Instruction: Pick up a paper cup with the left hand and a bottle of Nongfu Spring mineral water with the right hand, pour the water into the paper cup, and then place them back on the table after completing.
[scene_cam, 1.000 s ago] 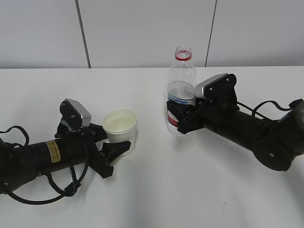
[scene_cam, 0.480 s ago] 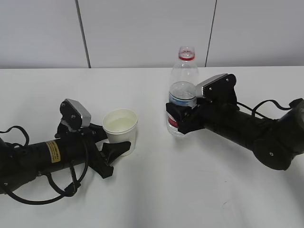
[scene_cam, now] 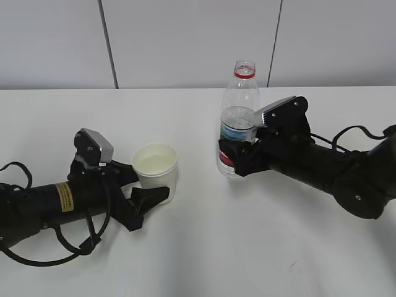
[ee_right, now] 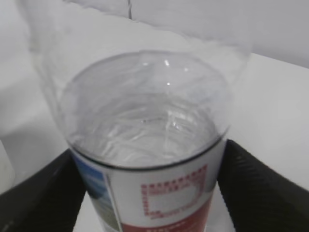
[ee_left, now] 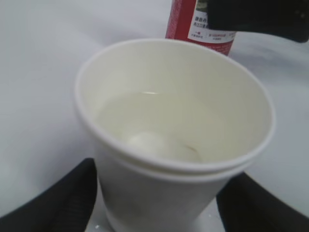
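Observation:
The white paper cup (scene_cam: 156, 166) stands upright on the table (scene_cam: 247, 247) with water (ee_left: 159, 116) in it. My left gripper (scene_cam: 145, 182) is open, one finger on each side of the cup's lower wall (ee_left: 164, 193), with thin gaps showing. The Nongfu Spring bottle (scene_cam: 238, 124) stands upright, uncapped, with a red neck ring and a red and white label. It is about half full of clear water (ee_right: 145, 121). My right gripper (scene_cam: 232, 158) is open around the bottle's label band (ee_right: 159, 193). The bottle's red label (ee_left: 200, 24) shows behind the cup.
The grey wall panels (scene_cam: 185, 43) run along the table's far edge. Black cables loop behind the left arm (scene_cam: 62, 238) and the right arm (scene_cam: 352, 133). The cup and bottle stand about a cup's width apart.
The bottle went from a slight tilt to upright and shifted a little right with the right gripper. The left gripper opened a little more while the cup stayed in place.

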